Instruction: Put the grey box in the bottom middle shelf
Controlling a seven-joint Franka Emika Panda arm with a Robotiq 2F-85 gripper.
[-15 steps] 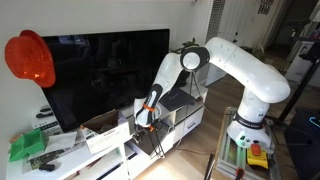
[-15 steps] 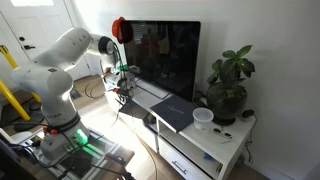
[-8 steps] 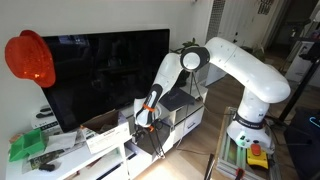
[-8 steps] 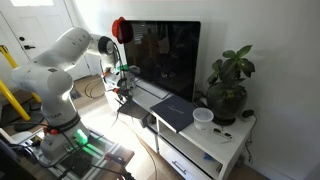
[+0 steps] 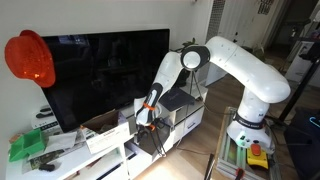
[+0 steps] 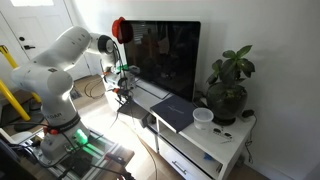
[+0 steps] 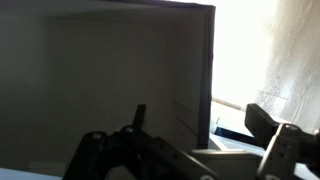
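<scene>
My gripper (image 7: 200,140) hangs over the middle of the low white TV bench (image 5: 175,122), close to the TV screen, and also shows in an exterior view (image 6: 122,86). Its fingers (image 7: 268,125) stand wide apart, so it is open. Between and just below them lies the grey box (image 7: 232,156), showing a light rim and a dark inside; the fingers do not seem to touch it. In an exterior view the grey box (image 5: 137,110) is a dark grey shape at the gripper. The bottom middle shelf (image 6: 152,123) is a dark opening under the bench top.
A big dark TV (image 5: 100,75) stands right behind the gripper. On the bench are a charcoal box (image 6: 172,112), a white-sided box (image 5: 105,135), green items (image 5: 28,148), a white cup (image 6: 203,118) and a potted plant (image 6: 228,90). A red helmet (image 5: 30,58) hangs beside the TV.
</scene>
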